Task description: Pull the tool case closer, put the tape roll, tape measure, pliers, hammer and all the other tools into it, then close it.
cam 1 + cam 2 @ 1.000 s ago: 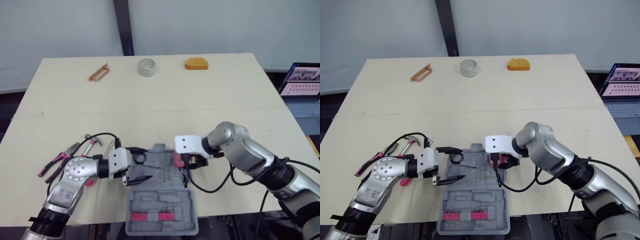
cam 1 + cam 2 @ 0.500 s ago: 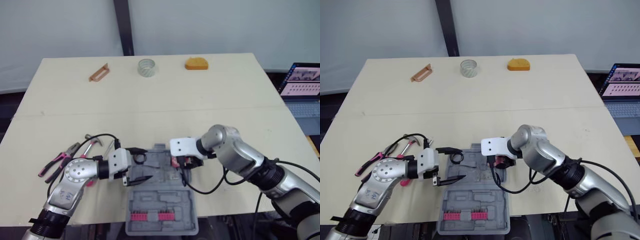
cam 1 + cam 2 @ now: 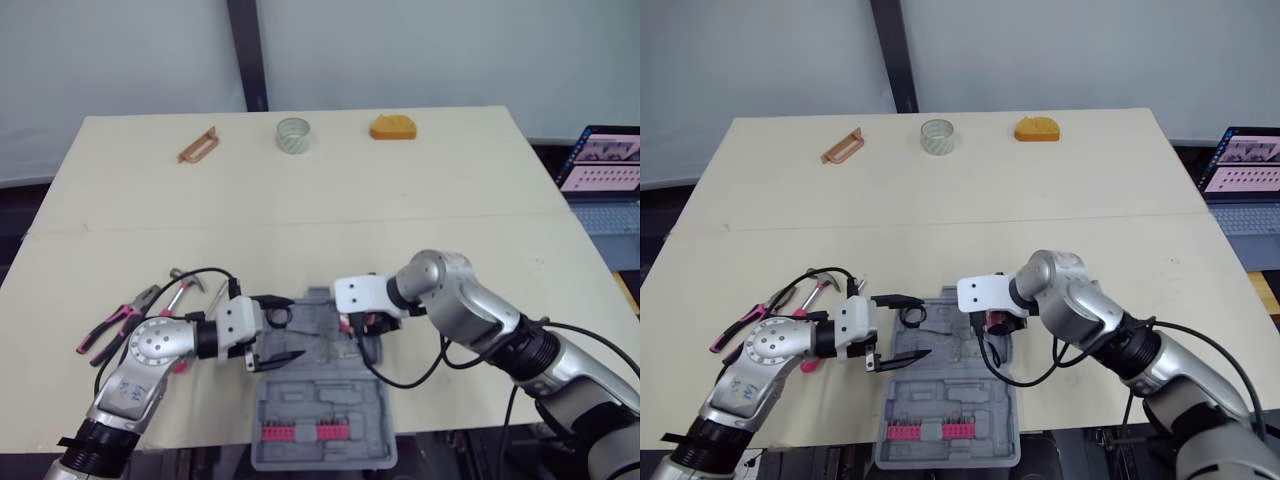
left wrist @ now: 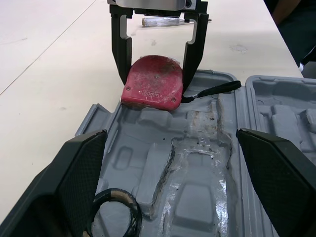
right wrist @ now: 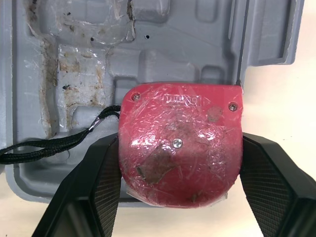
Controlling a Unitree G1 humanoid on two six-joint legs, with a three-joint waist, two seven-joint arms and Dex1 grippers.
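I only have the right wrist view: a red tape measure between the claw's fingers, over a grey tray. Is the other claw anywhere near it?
Observer: The left claw hangs open over the left side of the tool case, apart from the red tape measure.
Operator: What is not packed yet?
Observer: The pink-handled pliers lie on the table, to the left of the case.
Operator: And the tape roll?
Observer: The tape roll sits at the table's far edge, well beyond the case.
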